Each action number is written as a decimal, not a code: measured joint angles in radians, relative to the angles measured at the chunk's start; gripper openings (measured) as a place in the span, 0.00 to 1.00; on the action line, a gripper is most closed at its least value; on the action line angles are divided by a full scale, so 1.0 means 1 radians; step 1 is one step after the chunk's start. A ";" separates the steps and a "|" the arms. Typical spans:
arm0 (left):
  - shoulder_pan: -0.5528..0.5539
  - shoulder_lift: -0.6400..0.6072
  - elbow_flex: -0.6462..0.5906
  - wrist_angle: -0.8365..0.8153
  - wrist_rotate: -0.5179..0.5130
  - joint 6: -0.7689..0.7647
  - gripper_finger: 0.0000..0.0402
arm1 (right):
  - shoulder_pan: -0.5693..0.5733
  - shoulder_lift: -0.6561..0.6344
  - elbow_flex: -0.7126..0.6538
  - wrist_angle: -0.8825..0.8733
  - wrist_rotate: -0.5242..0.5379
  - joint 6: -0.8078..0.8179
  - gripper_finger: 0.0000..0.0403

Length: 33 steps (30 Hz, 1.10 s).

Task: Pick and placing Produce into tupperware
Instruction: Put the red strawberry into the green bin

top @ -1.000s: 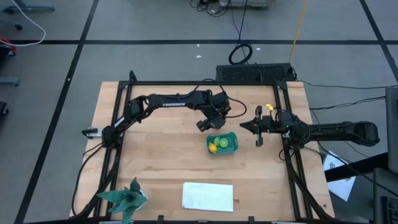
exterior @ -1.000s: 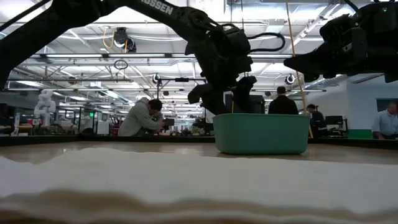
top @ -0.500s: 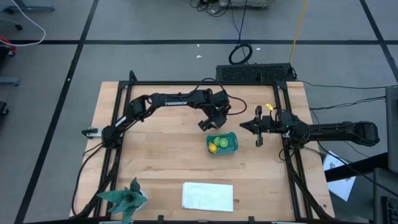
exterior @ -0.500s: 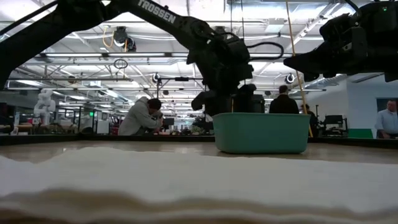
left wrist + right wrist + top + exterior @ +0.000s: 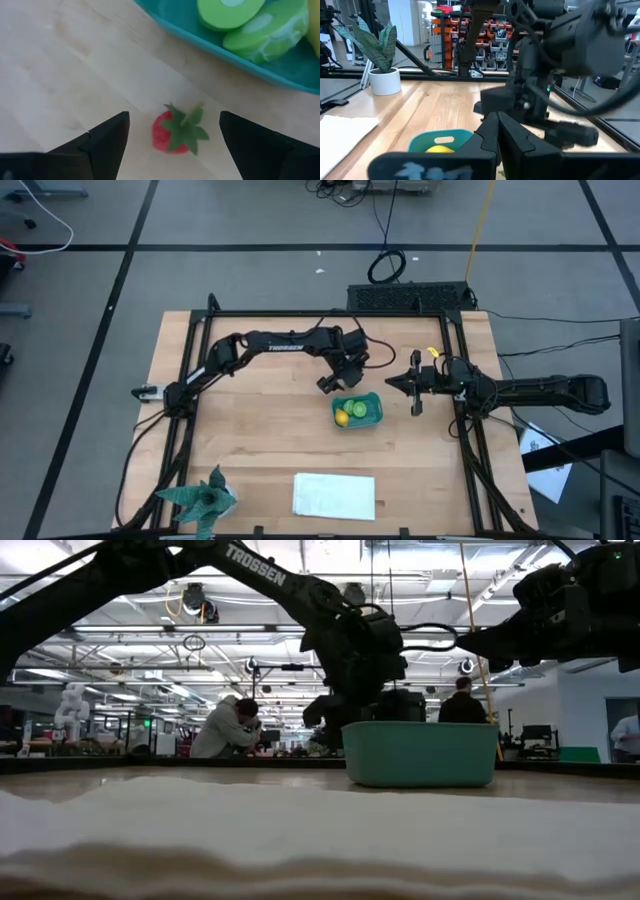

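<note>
The teal tupperware [image 5: 357,410] stands on the table right of centre and holds the yellow piece [image 5: 342,417] and the green round piece [image 5: 360,409]. A small red strawberry-like piece with green leaves [image 5: 177,132] lies on the wood just outside the tub's wall [image 5: 210,47]. My left gripper [image 5: 173,120] is open above this red piece, one finger on either side, not touching it. In the high view my left gripper [image 5: 329,384] hides the piece. My right gripper [image 5: 395,383] waits shut in the air right of the tub.
A white sheet [image 5: 334,495] lies near the table's near edge and fills the low view's foreground [image 5: 300,830]. A green spiky potted plant stands at the near left corner. Black frame rails run along the table's sides. People stand in the room behind.
My left gripper has come down behind the tub's far left corner, toward the table, staying open. The tub and the pieces in it have not moved. My right arm has kept still.
</note>
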 joint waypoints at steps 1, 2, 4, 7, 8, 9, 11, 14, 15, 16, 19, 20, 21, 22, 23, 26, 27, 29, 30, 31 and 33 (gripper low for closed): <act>0.000 0.004 0.000 -0.005 0.000 -0.001 0.78 | 0.000 0.000 0.000 0.000 0.000 0.000 0.00; 0.001 0.005 -0.001 -0.013 -0.001 0.000 0.78 | 0.000 0.000 0.000 0.000 0.000 0.000 0.00; -0.001 0.009 0.000 -0.010 -0.001 0.006 0.78 | 0.000 0.000 0.000 0.000 0.000 0.000 0.00; -0.002 0.012 0.000 -0.016 -0.004 0.003 0.78 | 0.000 0.000 0.000 0.000 0.000 0.000 0.00; -0.003 0.012 0.000 -0.019 -0.004 0.003 0.78 | 0.000 0.000 0.000 0.000 0.000 0.000 0.00; -0.004 0.012 0.000 -0.021 -0.004 0.003 0.78 | 0.000 0.000 0.000 0.000 0.000 0.000 0.00; -0.004 0.012 0.000 -0.020 -0.002 -0.001 0.78 | 0.000 0.000 0.000 0.000 0.000 0.000 0.00; -0.003 0.012 0.000 -0.020 -0.002 -0.006 0.78 | 0.000 0.000 0.000 0.000 0.000 0.000 0.00; -0.003 0.012 0.000 -0.019 0.000 -0.010 0.78 | 0.000 0.000 0.000 0.000 0.000 -0.001 0.00; -0.003 0.012 0.000 -0.016 0.005 -0.016 0.78 | 0.000 0.000 0.000 0.000 0.000 -0.001 0.00; -0.004 0.019 0.000 -0.009 0.023 -0.024 0.78 | 0.000 0.000 0.000 0.000 0.000 0.000 0.00; -0.005 0.021 0.000 -0.010 0.023 -0.029 0.78 | 0.000 0.000 0.000 0.000 0.000 0.000 0.00; -0.005 0.023 0.000 -0.013 0.023 -0.030 0.78 | 0.000 0.000 0.000 0.000 0.000 0.000 0.00; -0.005 0.025 0.000 -0.014 0.023 -0.032 0.78 | 0.000 0.000 0.000 0.000 0.000 0.000 0.00; -0.005 0.034 0.000 -0.007 0.024 -0.033 0.78 | 0.000 0.000 0.000 0.000 0.000 0.000 0.00; -0.003 0.045 0.001 -0.003 0.029 -0.041 0.78 | 0.000 0.000 0.000 0.000 0.000 0.000 0.00; -0.003 0.051 0.001 0.002 0.024 -0.042 0.78 | 0.000 0.000 0.000 0.000 0.000 0.000 0.00; -0.002 0.055 0.003 0.005 0.029 -0.044 0.78 | 0.000 0.000 0.000 0.001 0.000 0.000 0.00; -0.002 0.055 0.003 0.005 0.028 -0.045 0.78 | 0.000 0.000 0.000 0.002 0.000 0.000 0.00; -0.002 0.055 0.003 0.006 0.027 -0.046 0.78 | 0.000 0.001 0.000 0.002 0.000 0.000 0.00; -0.002 0.055 0.003 0.008 0.028 -0.046 0.78 | 0.000 0.002 0.000 0.002 0.000 -0.001 0.00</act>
